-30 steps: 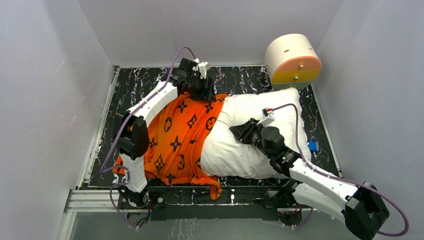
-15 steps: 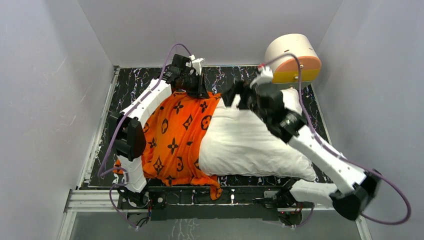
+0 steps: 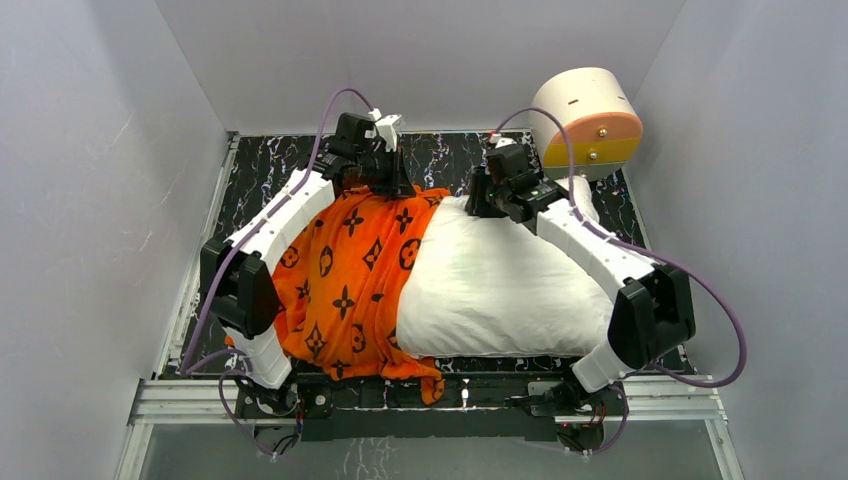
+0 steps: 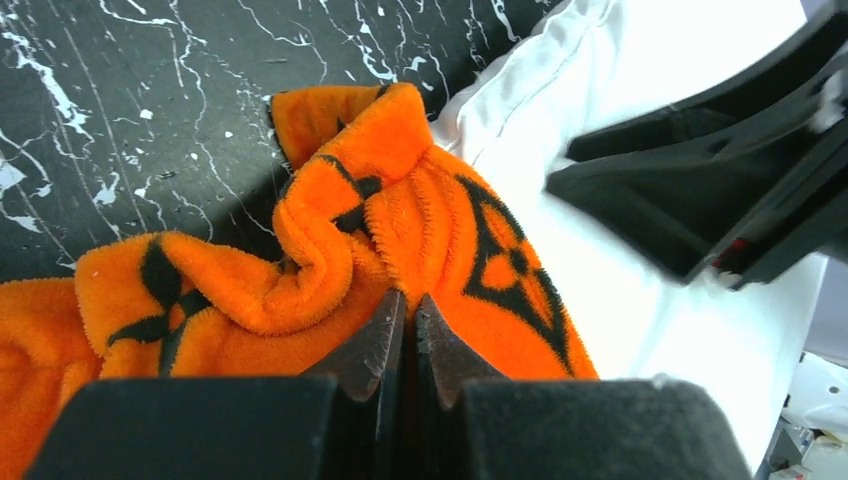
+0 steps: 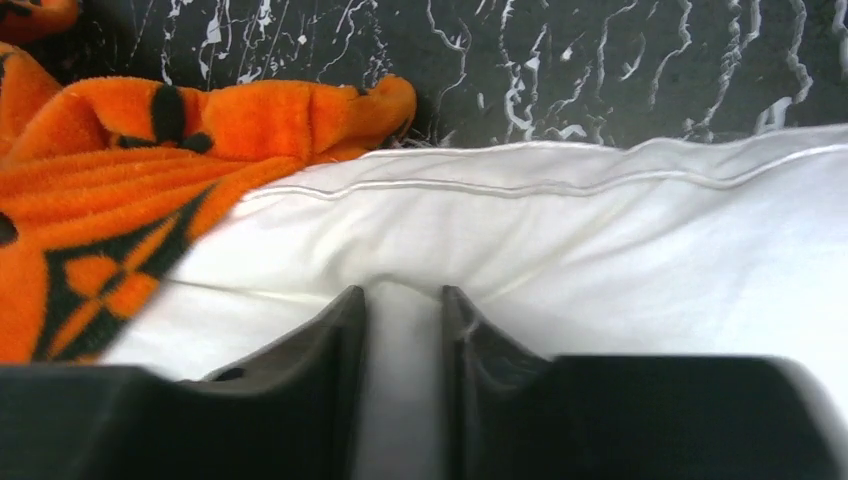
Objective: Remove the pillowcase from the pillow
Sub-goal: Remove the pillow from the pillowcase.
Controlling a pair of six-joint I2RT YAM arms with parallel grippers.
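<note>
The orange pillowcase [image 3: 340, 280] with dark motifs covers the left part of the white pillow [image 3: 500, 290], which lies across the black marbled table. My left gripper [image 3: 385, 185] is at the pillowcase's far edge. In the left wrist view it [image 4: 408, 298] is shut, pinching the plush orange pillowcase [image 4: 420, 220] beside the bare pillow [image 4: 680, 340]. My right gripper [image 3: 480, 205] presses on the pillow's far edge just right of the pillowcase. In the right wrist view it [image 5: 403, 290] is still closing on a ridge of the pillow [image 5: 600, 230] between its fingers, with the pillowcase [image 5: 100, 140] to the left.
A round cream box [image 3: 585, 120] with an orange and yellow front stands at the back right corner. Grey walls close in the table [image 3: 280, 160] on three sides. The two grippers are close together at the far edge, about a hand's width apart.
The left gripper shut on the pillowcase's far edge. The right arm swung from the pillow's middle up to its far edge, opened wide, then began closing on the pillow.
</note>
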